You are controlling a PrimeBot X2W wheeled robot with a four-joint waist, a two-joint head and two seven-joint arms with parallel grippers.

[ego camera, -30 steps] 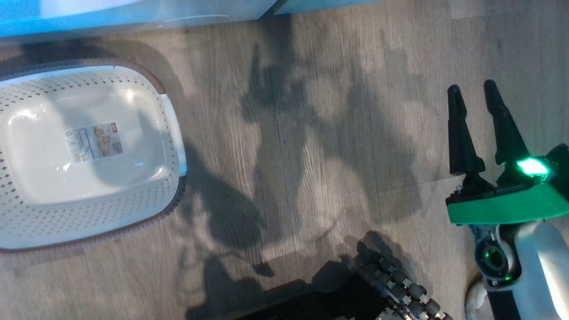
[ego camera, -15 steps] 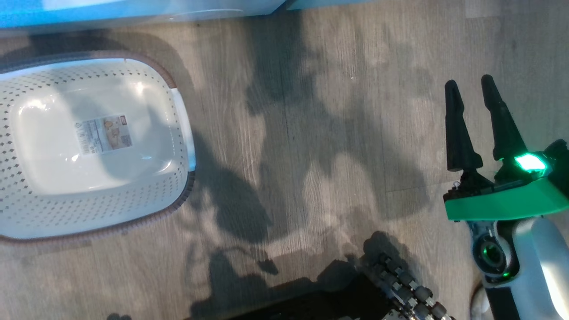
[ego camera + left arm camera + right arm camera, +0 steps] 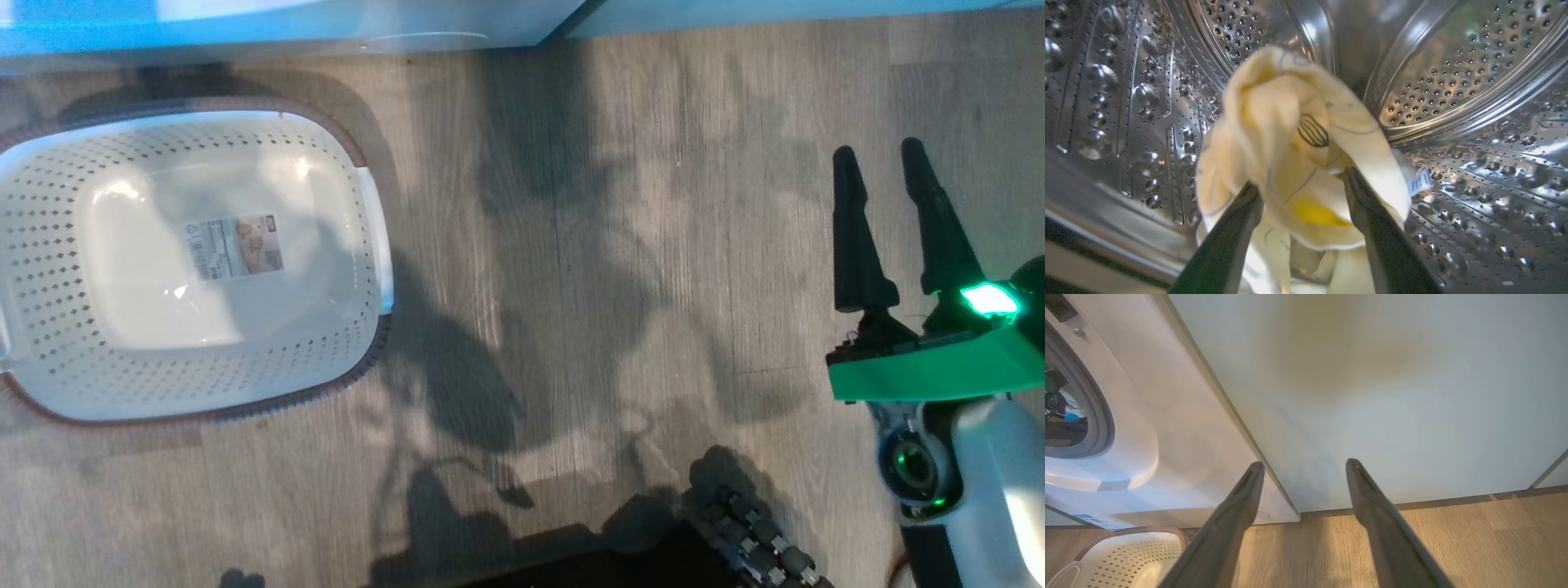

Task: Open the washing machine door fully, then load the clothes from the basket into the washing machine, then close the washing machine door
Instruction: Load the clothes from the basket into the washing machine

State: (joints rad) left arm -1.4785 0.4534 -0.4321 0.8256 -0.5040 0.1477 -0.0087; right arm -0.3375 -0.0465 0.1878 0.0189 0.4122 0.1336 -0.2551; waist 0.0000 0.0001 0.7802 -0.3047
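Through the left wrist camera I was looking inside the washing machine (image 3: 1453, 73), with the perforated, dimpled steel of its drum curving round on every side. My left gripper (image 3: 1301, 181) had its two dark fingers spread wide. The clothes (image 3: 1286, 110), a soft cream-yellow bundle with thin dark line markings and a brighter yellow patch, sat bunched between and above them, touching both fingers, and a small white tag (image 3: 1420, 182) stuck out from the bundle's right edge, over the drum wall.
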